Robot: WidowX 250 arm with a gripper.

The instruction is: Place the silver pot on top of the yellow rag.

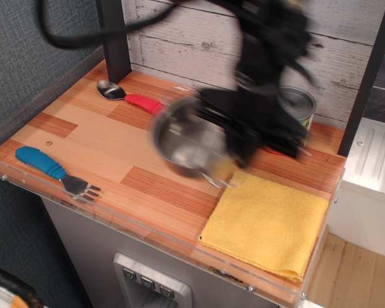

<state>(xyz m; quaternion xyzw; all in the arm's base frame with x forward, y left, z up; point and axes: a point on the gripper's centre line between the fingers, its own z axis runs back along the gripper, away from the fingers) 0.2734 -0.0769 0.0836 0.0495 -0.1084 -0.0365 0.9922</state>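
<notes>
While the gripper (234,160) clamps the silver pot (189,142) by its rim mid-frame, we judge it light, rigid, slick; the yellow rag (267,223) is soft.

Glossy steel silver pot (189,139), fuzzy terry-cloth yellow rag (267,222), smooth varnished wood tabletop (109,144).

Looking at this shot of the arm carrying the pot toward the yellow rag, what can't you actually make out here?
One view only, observation.image:
- The gripper: motion-blurred, fingers not distinguishable, so the grip on the silver pot is unclear.
- The pot's handles: smeared by blur.
- The patterned can: mostly hidden behind the arm.
- The yellow rag: its back corner is hidden by the blurred gripper.
- Pot height above the wooden counter: not judgeable.
</notes>
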